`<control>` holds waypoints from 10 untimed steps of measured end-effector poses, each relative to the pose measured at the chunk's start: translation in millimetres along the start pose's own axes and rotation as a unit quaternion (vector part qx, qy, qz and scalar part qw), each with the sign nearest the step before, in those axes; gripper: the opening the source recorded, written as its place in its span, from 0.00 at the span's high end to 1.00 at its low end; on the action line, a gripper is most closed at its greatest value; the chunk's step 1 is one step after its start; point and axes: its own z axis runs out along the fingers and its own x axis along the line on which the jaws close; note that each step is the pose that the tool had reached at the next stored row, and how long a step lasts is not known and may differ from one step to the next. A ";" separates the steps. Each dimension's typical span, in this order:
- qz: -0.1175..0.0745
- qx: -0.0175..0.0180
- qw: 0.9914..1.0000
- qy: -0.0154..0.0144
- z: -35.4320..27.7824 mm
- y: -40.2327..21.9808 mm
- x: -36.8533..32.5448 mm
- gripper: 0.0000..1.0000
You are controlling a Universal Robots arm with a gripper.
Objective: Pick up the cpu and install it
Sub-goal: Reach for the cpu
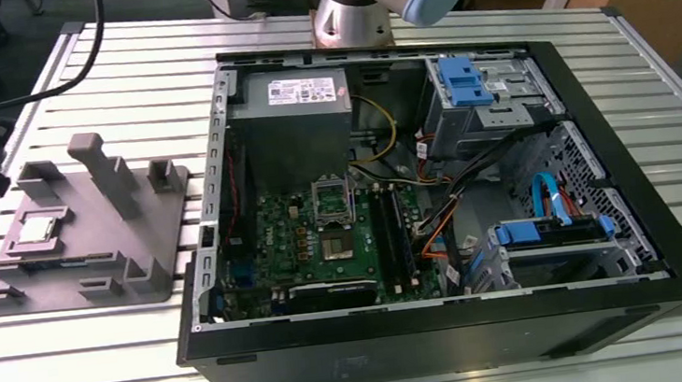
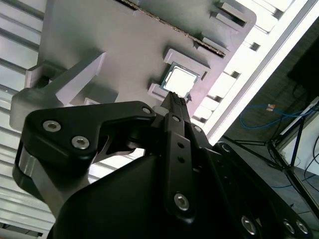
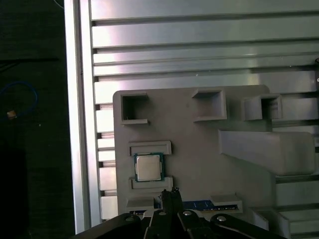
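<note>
Landmark: moulded grey plastic fixture plate (image 1: 95, 243) with posts and pockets, lying on the slatted aluminium table (image 1: 83, 366).
Task item: the cpu (image 3: 148, 167), a small flat square chip with a silvery-grey metal top and thin blue-green rim. It lies flat in a framed pocket near the plate's edge that faces the table's border.
Pincer: black two-finger gripper (image 3: 169, 193), above the plate. Its tips are together with nothing between them, pointing just beside the cpu pocket. Height over the plate cannot be told.
Step in hand: judged an approach to the pick; the chip is not yet lifted.
Handling: part the fingers before you descend and centre them over the chip. Raised bars flank two sides of the pocket, so take the two free sides. Keep the chip level and squeeze lightly.
Destination: open black computer case (image 1: 455, 330), to the exterior view's right of the plate, holding a green motherboard (image 1: 283, 243) with a shiny hinged socket frame (image 1: 331, 197).
Writing: the white label (image 1: 304, 89) on the big grey box (image 1: 297, 125) in the case has print too small to tell. No marking can be made out on the cpu top.
</note>
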 end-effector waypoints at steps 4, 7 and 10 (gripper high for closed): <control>0.000 0.000 1.000 0.000 7.2 -0.3 0.9 0.89; 0.000 0.000 1.000 0.000 12.6 -0.5 1.9 0.89; 0.000 0.000 1.000 0.000 15.3 -0.9 4.4 0.89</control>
